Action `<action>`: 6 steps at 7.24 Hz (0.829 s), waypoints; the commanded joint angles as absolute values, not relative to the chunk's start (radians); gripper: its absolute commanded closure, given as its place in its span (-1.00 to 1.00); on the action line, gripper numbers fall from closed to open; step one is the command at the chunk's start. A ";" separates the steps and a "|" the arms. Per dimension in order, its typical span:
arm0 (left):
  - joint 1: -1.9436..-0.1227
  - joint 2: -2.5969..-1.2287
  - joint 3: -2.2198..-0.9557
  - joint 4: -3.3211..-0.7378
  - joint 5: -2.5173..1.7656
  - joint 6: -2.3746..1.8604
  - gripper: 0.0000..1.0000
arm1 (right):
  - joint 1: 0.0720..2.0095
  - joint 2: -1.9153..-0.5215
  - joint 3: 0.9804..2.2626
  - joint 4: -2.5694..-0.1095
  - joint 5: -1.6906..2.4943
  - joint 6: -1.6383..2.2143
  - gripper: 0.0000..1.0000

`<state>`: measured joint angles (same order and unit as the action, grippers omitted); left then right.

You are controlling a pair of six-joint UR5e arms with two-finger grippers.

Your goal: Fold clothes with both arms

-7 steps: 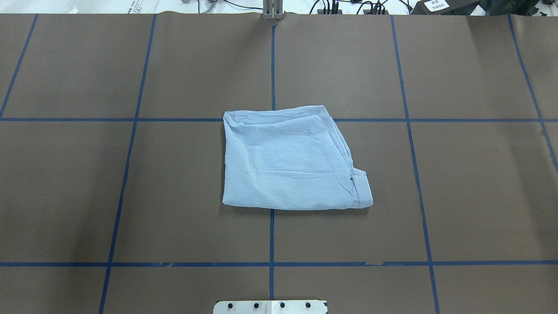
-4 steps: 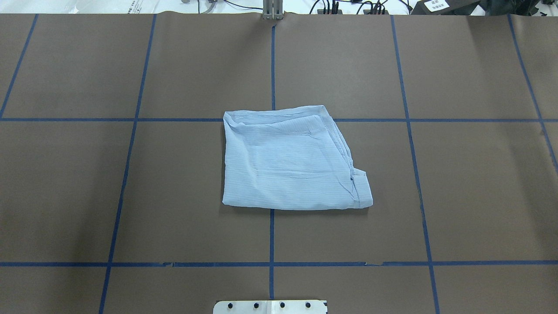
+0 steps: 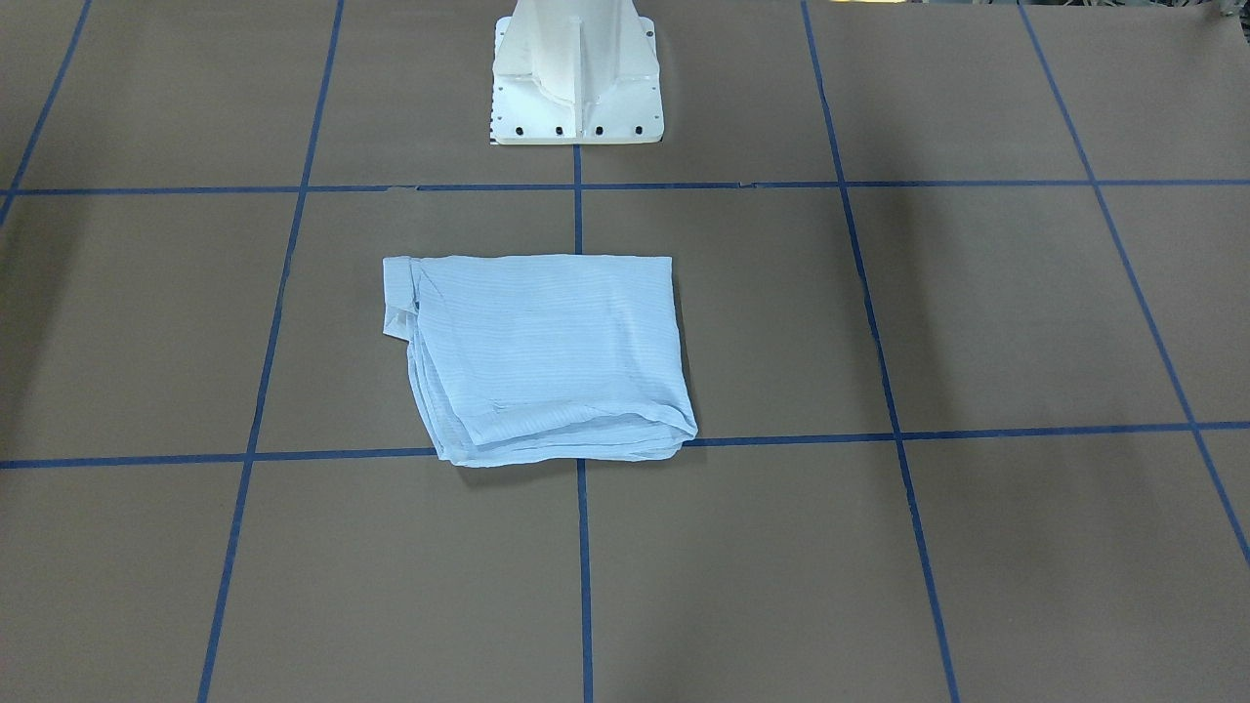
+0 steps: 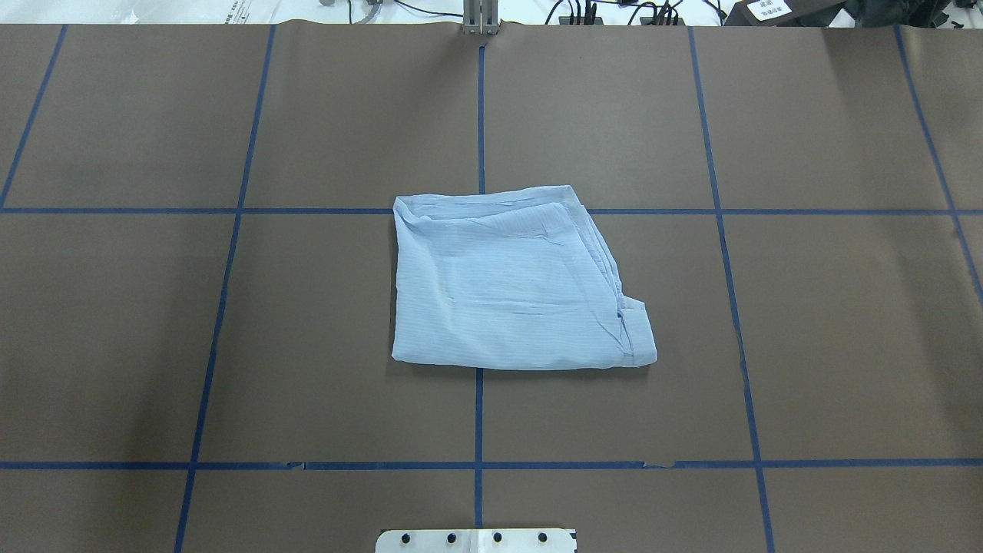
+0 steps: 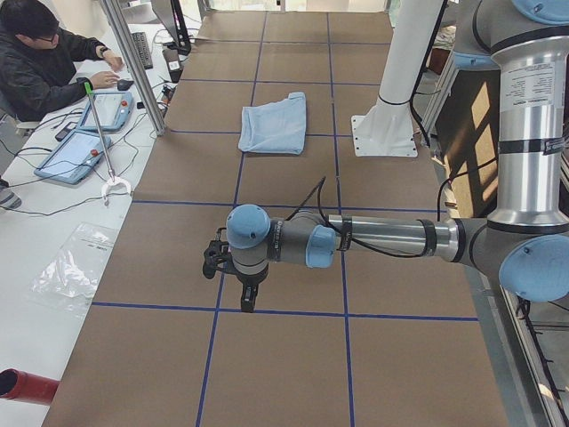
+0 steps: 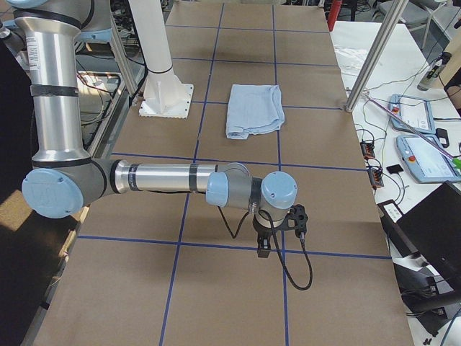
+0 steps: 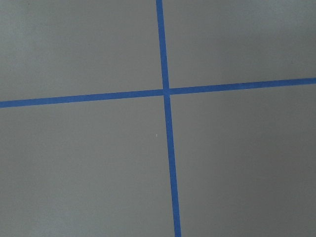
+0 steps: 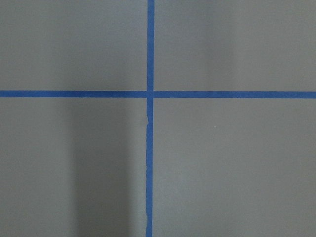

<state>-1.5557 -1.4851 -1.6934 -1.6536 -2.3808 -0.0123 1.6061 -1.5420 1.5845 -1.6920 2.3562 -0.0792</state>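
The clothes (image 4: 514,284) are one light-blue striped shirt, folded into a rough square and lying flat at the table's middle; they also show in the front view (image 3: 542,356) and both side views (image 5: 274,123) (image 6: 252,109). Neither gripper touches them. The left arm (image 5: 382,238) stretches out low over the table's left end, with its gripper (image 5: 249,302) pointing down near a tape crossing. The right arm (image 6: 158,178) does the same at the right end, with its gripper (image 6: 264,249) pointing down. I cannot tell whether either gripper is open or shut. The wrist views show only brown paper and blue tape.
Brown paper with a blue tape grid (image 4: 480,415) covers the table. The white pedestal base (image 3: 576,78) stands at the robot's side. A seated person (image 5: 44,62) works at a side desk with tablets (image 5: 76,156). A metal pole (image 6: 374,58) stands at the far edge.
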 commanded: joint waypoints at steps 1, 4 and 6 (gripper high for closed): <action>-1.555 -1.486 -1.692 -1.654 -2.381 -0.012 -0.99 | 1.606 -1.540 1.585 -1.692 2.356 -0.080 -1.00; -1.555 -1.486 -1.692 -1.655 -2.381 -0.012 -0.99 | 1.606 -1.539 1.586 -1.692 2.356 -0.062 -1.00; -1.555 -1.488 -1.692 -1.657 -2.381 -0.012 -0.99 | 1.606 -1.540 1.601 -1.690 2.358 -0.026 -1.00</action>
